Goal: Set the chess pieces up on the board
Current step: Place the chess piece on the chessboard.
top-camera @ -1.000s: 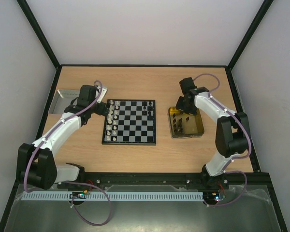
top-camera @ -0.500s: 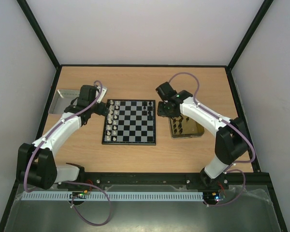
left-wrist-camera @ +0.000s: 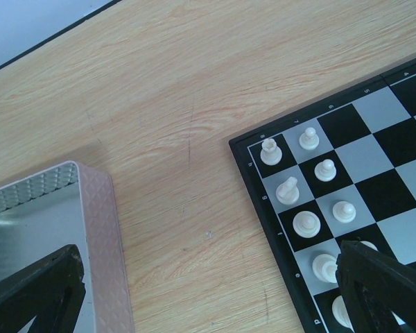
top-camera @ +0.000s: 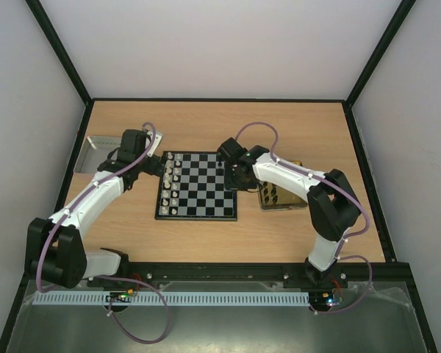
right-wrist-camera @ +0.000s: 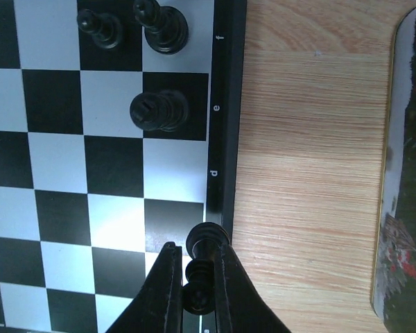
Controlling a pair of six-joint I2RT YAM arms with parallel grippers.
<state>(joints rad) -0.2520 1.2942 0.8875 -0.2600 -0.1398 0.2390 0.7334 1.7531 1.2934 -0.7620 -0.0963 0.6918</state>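
Grip first: the right tool [right-wrist-camera: 195, 274] is clamped on a black piece [right-wrist-camera: 207, 241], poised over the board [right-wrist-camera: 222, 139] at its dark frame, just past the d mark (whether it hangs plumb is hard to judge). In the wrist view, free edge squares lie at eleven to twelve o'clock, short of the standing black pieces [right-wrist-camera: 158, 111]. The left tool [left-wrist-camera: 206, 277] gapes empty beside the white pieces [left-wrist-camera: 291, 191], so the placement looks like the right arm's job.

Light wood-grain counter [top-camera: 206, 125] sat inside a white enclosure: back wall [top-camera: 220, 44], left wall [top-camera: 22, 132], right wall [top-camera: 419, 147], joined by black corner struts [top-camera: 59, 50]. Lighting was even and diffuse. A black rail [top-camera: 220, 272] and a white slotted strip [top-camera: 206, 299] ran along the near edge
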